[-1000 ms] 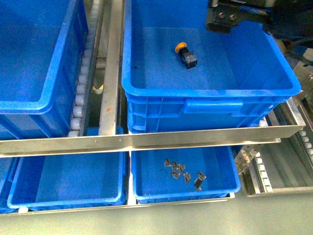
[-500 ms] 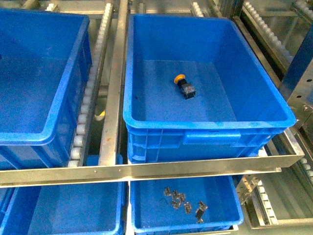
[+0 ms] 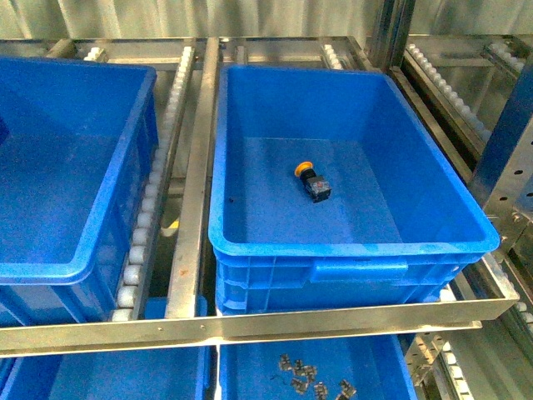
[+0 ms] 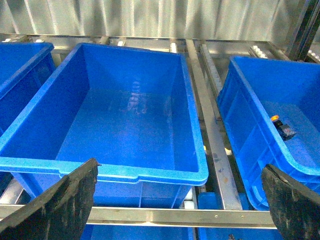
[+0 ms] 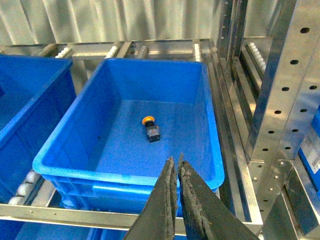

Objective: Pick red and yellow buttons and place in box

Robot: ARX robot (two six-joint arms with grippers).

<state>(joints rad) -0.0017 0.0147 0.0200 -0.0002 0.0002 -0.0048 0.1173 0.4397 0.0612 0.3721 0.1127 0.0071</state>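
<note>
A yellow-capped button (image 3: 312, 181) with a black body lies on its side on the floor of the box (image 3: 350, 243), the deep blue crate on the right. No red button shows. Neither gripper appears in the front view. In the right wrist view my right gripper (image 5: 175, 160) is shut and holds nothing. It hangs over the box's near rim (image 5: 125, 173), well back from the button (image 5: 150, 129). My left gripper (image 4: 180, 165) is wide open in front of another big blue crate (image 4: 125, 172). The button (image 4: 282, 127) shows off to one side.
A second deep blue crate (image 3: 75, 268) stands left of the box, past a steel rail (image 3: 193, 208) and a roller track (image 3: 141, 233). A lower blue tray (image 3: 375, 371) holds several small metal parts (image 3: 304, 375). A perforated steel upright (image 3: 508, 158) rises at the right.
The right arm, seen a second ago over the box's far right corner, has left the front view. The crates now sit lower in that view. The button has not moved.
</note>
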